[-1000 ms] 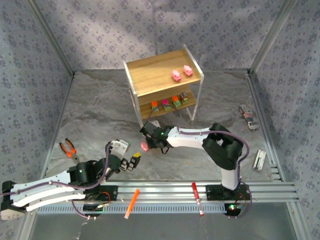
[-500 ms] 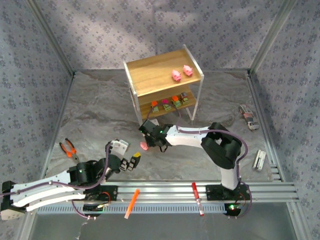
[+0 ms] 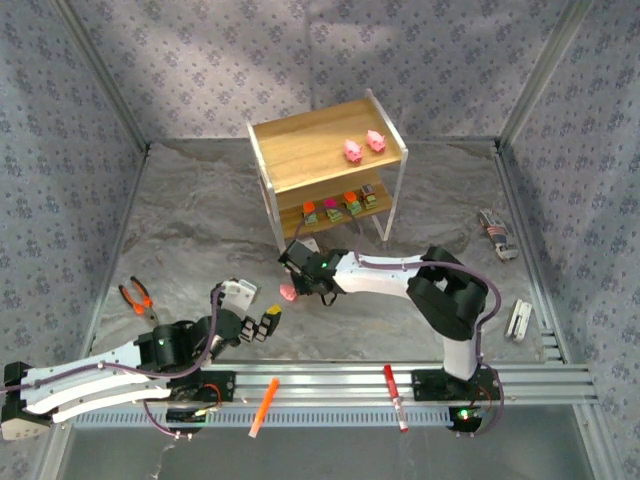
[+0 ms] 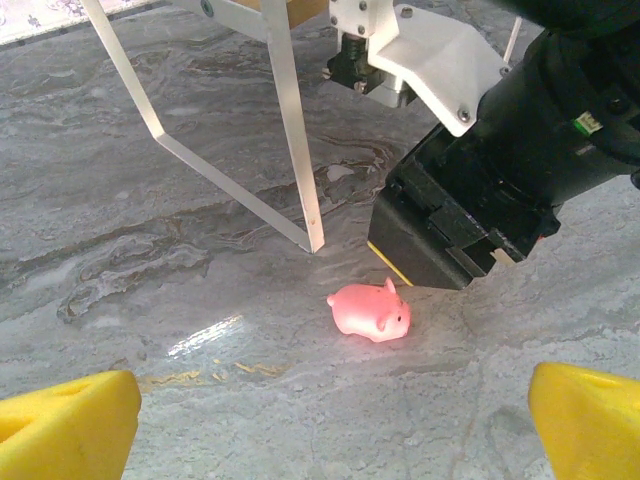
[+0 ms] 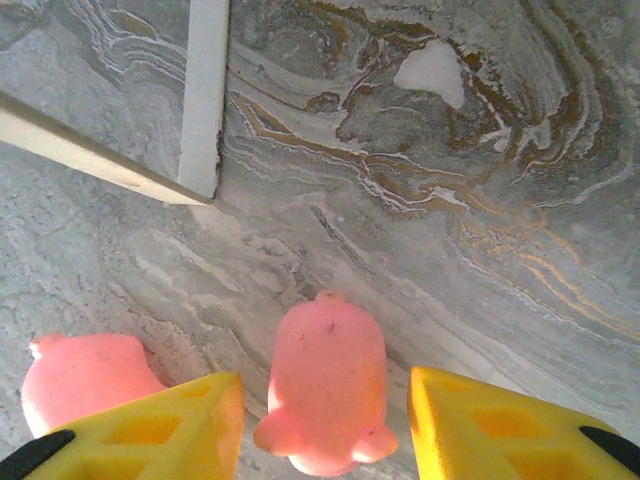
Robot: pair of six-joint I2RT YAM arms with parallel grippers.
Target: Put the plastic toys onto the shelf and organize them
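Note:
A pink pig (image 5: pixel 327 390) sits between my right gripper's (image 5: pixel 325 405) yellow fingertips, which stand open on either side of it just above the marble floor. A second pig (image 5: pixel 85 385) lies on the floor to its left, and the same floor pig (image 4: pixel 370 310) (image 3: pixel 289 292) lies ahead of my open, empty left gripper (image 4: pixel 330 440) (image 3: pixel 262 322). The right gripper (image 3: pixel 303 272) hovers near the front leg of the shelf (image 3: pixel 325 150). Two pigs (image 3: pixel 353 151) (image 3: pixel 376 141) stand on the shelf's top tier. Several blocky toys (image 3: pixel 340 205) line the lower tier.
Orange-handled pliers (image 3: pixel 137 298) lie at the left. An orange marker (image 3: pixel 264 405) and a red pen (image 3: pixel 394 396) rest on the front rail. Two grey objects (image 3: pixel 497 234) (image 3: pixel 519 320) lie at the right. A white shelf leg (image 4: pixel 290 120) (image 5: pixel 205 90) stands close to the right gripper.
My right gripper has shifted slightly toward the shelf while one pig stays on the floor. The left arm has not moved.

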